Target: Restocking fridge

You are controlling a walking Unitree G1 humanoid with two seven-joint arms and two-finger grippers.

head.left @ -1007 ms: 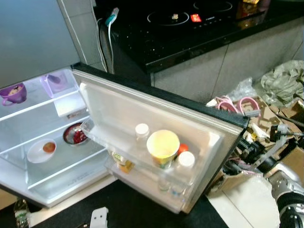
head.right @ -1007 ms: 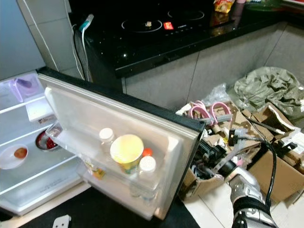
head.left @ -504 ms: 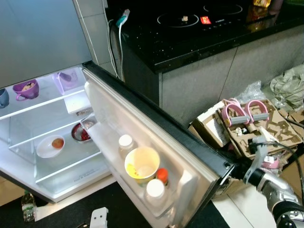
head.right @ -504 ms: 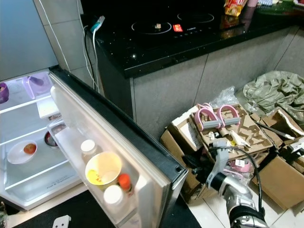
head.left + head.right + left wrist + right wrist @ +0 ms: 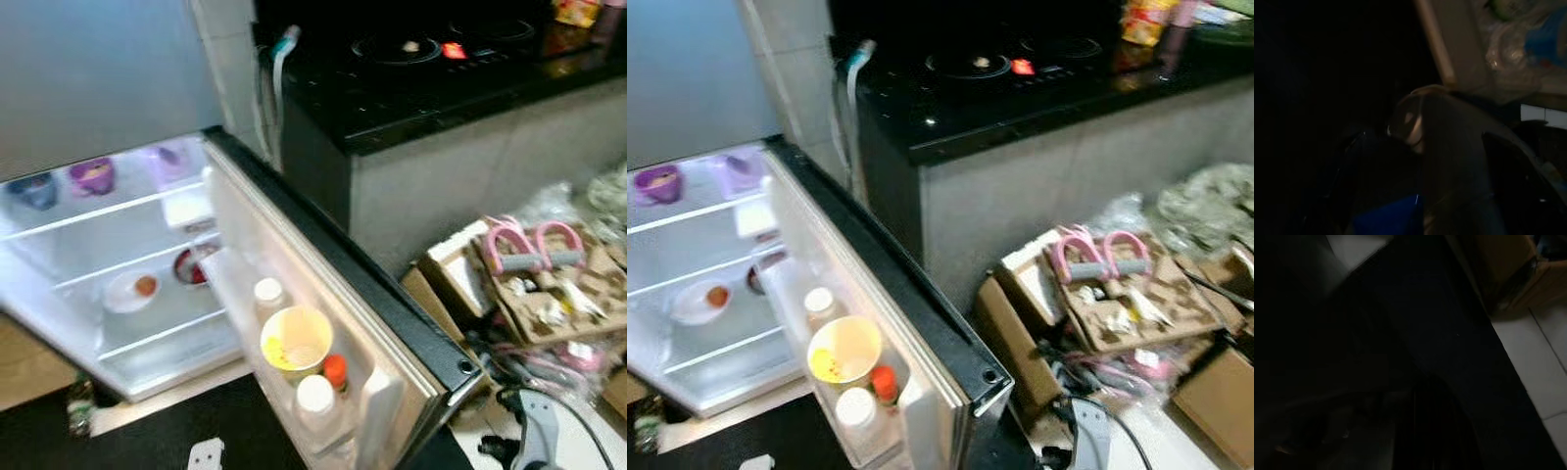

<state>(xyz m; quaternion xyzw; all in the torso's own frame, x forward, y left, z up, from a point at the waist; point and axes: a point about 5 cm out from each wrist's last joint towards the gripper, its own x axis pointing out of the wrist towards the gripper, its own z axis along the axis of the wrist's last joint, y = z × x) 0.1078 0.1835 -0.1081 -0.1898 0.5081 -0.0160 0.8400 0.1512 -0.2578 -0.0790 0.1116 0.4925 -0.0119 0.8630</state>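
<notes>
The small fridge (image 5: 69, 235) stands open and lit. Its door (image 5: 240, 220) swings toward me, the door shelf holding a yellow cup (image 5: 294, 341), a white-capped bottle (image 5: 267, 292), an orange-capped bottle (image 5: 335, 370) and another white-capped bottle (image 5: 315, 394). Inside sit a purple cup (image 5: 94, 176), a blue cup (image 5: 35, 189), a plate with food (image 5: 132, 290) and a red bowl (image 5: 193, 266). My right arm (image 5: 534, 441) hangs low beside the door's outer edge. The left wrist view is dark, with a plastic bag (image 5: 1528, 39) faintly lit.
Open cardboard boxes (image 5: 549, 304) with pink handles (image 5: 519, 245) and clutter lie on the floor right of the door. A black counter with a hob (image 5: 441, 69) runs behind. A bottle (image 5: 78, 406) stands on the floor at the fridge's front left.
The whole picture has shifted and blurred, so the camera has moved. My right arm has dropped from the door's outer edge to the bottom of the picture.
</notes>
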